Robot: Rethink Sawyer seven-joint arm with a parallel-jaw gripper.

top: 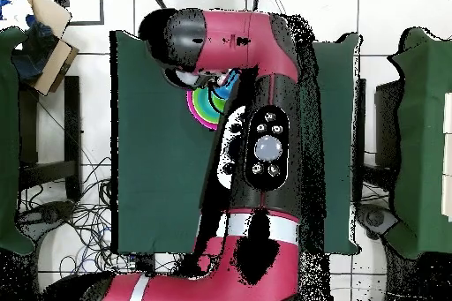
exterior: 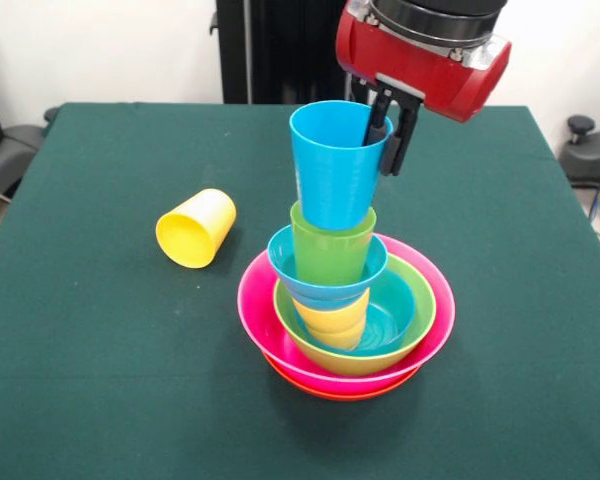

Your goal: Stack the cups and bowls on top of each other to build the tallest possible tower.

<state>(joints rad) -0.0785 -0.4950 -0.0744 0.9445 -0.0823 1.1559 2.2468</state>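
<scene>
The tower (exterior: 345, 300) stands on the green table: a wide red bowl (exterior: 330, 392) at the bottom, then the large pink bowl (exterior: 252, 310), the lime green bowl (exterior: 425, 320) with a blue bowl (exterior: 392, 315) in it, the squat yellow-orange cup (exterior: 332, 320), a small blue bowl (exterior: 283, 262), the green cup (exterior: 330, 245) and the light blue cup (exterior: 332, 165) on top, slightly tilted. My gripper (exterior: 388, 135) straddles the light blue cup's right rim, one finger inside and one outside, shut on its wall. The yellow cup (exterior: 195, 228) lies on its side left of the tower. The red bowl shows under the pink one.
The green table (exterior: 100, 380) stretches out round the tower. In the overhead view my red arm (top: 265, 139) covers part of the table, and only a sliver of the pink and green bowls (top: 203, 108) shows beside it. Feet of my stand show off the table's sides.
</scene>
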